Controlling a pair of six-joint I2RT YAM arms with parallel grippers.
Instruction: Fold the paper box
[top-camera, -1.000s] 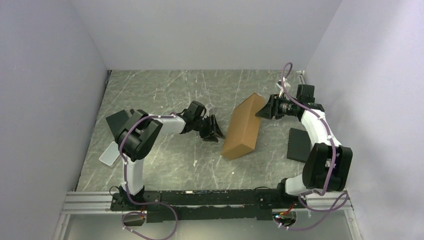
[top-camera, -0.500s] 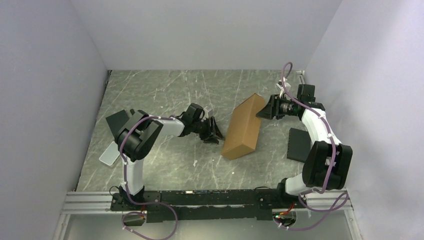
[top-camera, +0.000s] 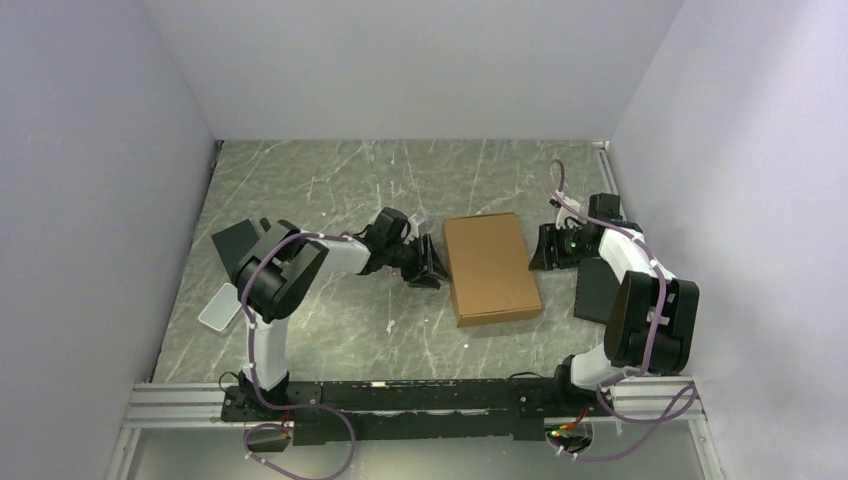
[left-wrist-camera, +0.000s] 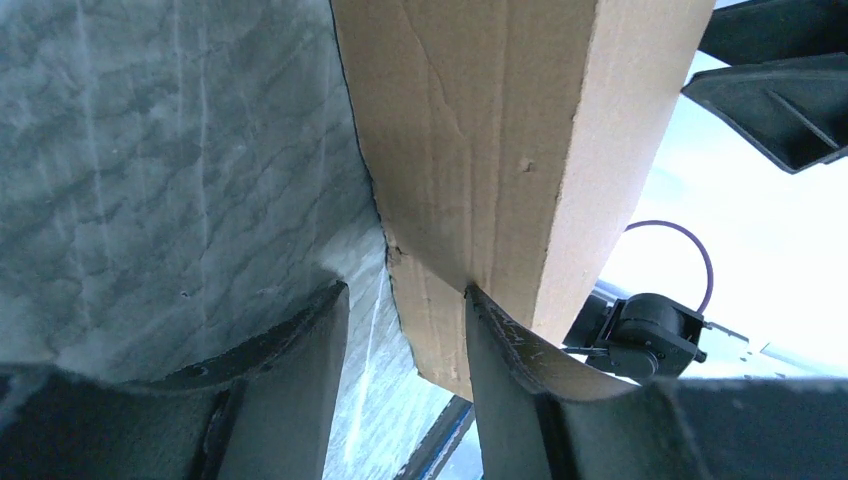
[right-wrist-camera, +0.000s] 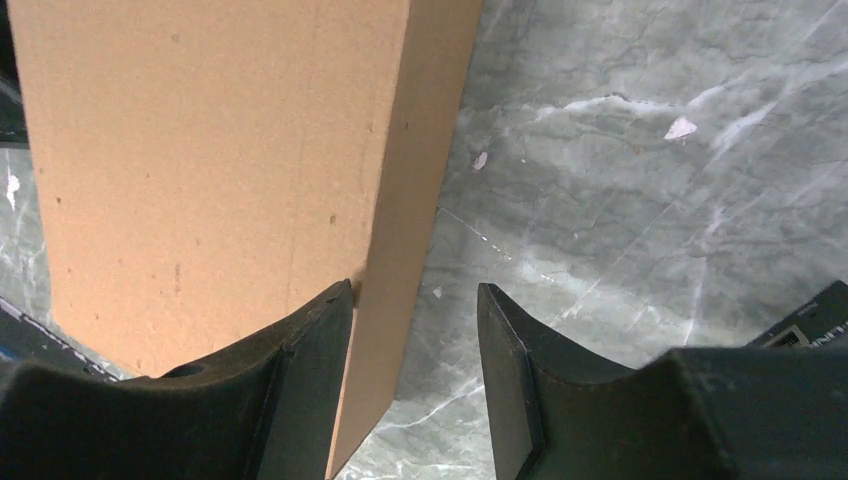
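From above, both grippers are dark lumps and I can't read their jaws; only the wrist cameras help. The box (top-camera: 490, 268) lies flat and closed in the middle of the table (top-camera: 330, 180), lid side up, so its inside and underside are out of sight.

The left gripper (top-camera: 435, 264) sits at the box's left edge. In its own camera the two fingers stand apart. One finger (left-wrist-camera: 510, 350) lies against the cardboard wall, the other is over bare table, and nothing is pinched between them. That view cuts the box off at the top, and part of the far gripper shows dark in the upper right corner, cropped by the frame.

The right gripper (top-camera: 543, 250) is just beside the box's right edge. Its fingers are spread too. One fingertip (right-wrist-camera: 330, 310) looks to be touching the side wall, though I can't swear to contact. The other is over the table, clamping nothing. Here the box runs off the top of the picture.

A black pad (top-camera: 596, 290) lies right of the box, partly covered by the right arm. At the far left a black slab (top-camera: 232, 243) is half hidden behind the left arm. A pale flat piece (top-camera: 218, 308) pokes out below it, and I can't make out what that is.

The count: one box, two arms, two grippers with two fingers each, one pad, one slab, one pale piece.
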